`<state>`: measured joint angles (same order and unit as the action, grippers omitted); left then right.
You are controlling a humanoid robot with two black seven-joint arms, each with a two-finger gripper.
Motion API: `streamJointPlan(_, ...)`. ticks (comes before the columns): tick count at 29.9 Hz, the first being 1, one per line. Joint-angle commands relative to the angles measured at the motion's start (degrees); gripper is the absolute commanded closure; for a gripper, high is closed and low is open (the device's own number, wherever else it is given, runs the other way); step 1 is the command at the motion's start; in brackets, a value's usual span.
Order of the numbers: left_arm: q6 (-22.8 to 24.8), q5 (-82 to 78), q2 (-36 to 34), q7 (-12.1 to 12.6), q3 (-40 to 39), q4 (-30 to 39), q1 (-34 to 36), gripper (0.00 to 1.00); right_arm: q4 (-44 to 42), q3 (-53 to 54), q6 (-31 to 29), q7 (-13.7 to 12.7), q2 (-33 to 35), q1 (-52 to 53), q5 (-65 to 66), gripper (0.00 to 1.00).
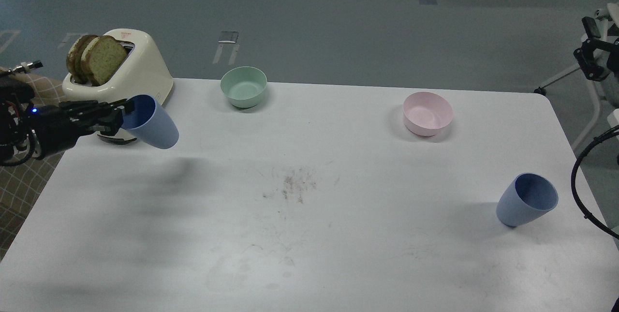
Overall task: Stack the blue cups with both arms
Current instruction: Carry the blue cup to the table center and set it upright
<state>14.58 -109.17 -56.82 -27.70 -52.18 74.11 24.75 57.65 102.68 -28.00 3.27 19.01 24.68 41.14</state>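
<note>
My left gripper [122, 112] comes in from the left, shut on the rim of one blue cup [154, 123]. It holds the cup in the air, tilted with its mouth toward the gripper, just in front of the toaster. The other blue cup [526, 200] stands on the white table [309, 234] near the right edge, with nothing holding it. A dark end part of my right arm [591, 53] shows at the far right edge, off the table and well behind that cup. Its fingers cannot be told apart.
A cream toaster [126, 76] with bread slices [95, 58] stands at the back left, right behind the held cup. A mint-green bowl [243, 86] and a pale pink bowl [428, 113] sit along the back. A black cable [580, 191] loops at the right edge.
</note>
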Motion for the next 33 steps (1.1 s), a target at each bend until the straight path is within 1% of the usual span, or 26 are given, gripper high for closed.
streamJointPlan(1, 3.17, -2.18, 4.34, 0.19, 5.85, 1.74, 9.51, 1.00, 0.79, 1.55, 0.00, -0.01, 1.03, -2.09, -0.01, 0.00)
streamJointPlan(2, 3.35, -2.97, 6.96, 0.19, 9.69, 1.74, 13.44, 1.00, 0.97, 1.82, 0.00, -0.01, 1.46, -2.52, -0.10, 0.00)
streamJointPlan(3, 3.35, -3.15, 8.03, 0.27, 11.65, 1.74, 15.22, 1.00, 1.06, 1.91, 0.00, -0.01, 1.56, -2.70, -0.10, 0.00)
streamJointPlan(5, 3.35, -3.33, 11.19, 0.54, 19.10, 1.66, 21.62, 1.00, 1.06, 3.04, 0.00, -0.01, 1.82, -3.58, -0.10, 0.00)
streamJointPlan(7, 3.44, -3.42, 13.13, 0.80, 22.20, 1.13, 24.46, 1.00, 1.06, 3.40, 0.00, -0.01, 1.82, -3.93, -0.10, 0.00)
streamJointPlan(8, 3.44, -3.86, 15.49, 1.41, 25.26, 0.61, 26.73, 1.00, 1.06, 3.49, 0.00, -0.01, 1.82, -4.02, -0.10, 0.00)
streamJointPlan(9, 3.44, -4.38, 16.73, 1.68, 26.86, 0.34, 27.62, 1.00, 1.06, 3.58, 0.00, -0.01, 1.82, -4.02, -0.10, 0.00)
streamJointPlan(11, 3.35, -7.62, 21.73, 2.21, 31.07, -1.32, 30.17, 1.00, 1.06, 3.75, 0.00, -0.01, 1.82, -4.11, -0.10, 0.00)
streamJointPlan(15, 3.44, -9.83, 26.84, 2.21, 32.67, -3.61, 30.62, 1.00, 1.06, 3.84, 0.00, -0.01, 1.82, -4.20, -0.10, 0.00)
streamJointPlan(17, 3.44, -10.10, 29.21, 2.38, 33.46, -5.89, 30.53, 1.00, 1.15, 3.84, 0.00, -0.01, 1.82, -4.20, -0.10, 0.00)
streamJointPlan(22, 3.35, -12.73, 32.73, 2.56, 35.22, -9.06, 30.10, 1.00, 1.23, 3.75, 0.00, -0.01, 1.82, -4.20, -0.10, 0.00)
streamJointPlan(28, 3.27, -13.18, 33.62, 2.47, 35.31, -11.35, 29.04, 1.00, 1.32, 3.75, 0.00, -0.01, 1.82, -4.29, -0.10, 0.00)
streamJointPlan(33, 3.35, -13.26, 33.53, 2.47, 35.22, -11.35, 28.51, 1.00, 1.41, 3.75, 0.00, -0.01, 1.82, -4.29, -0.10, 0.00)
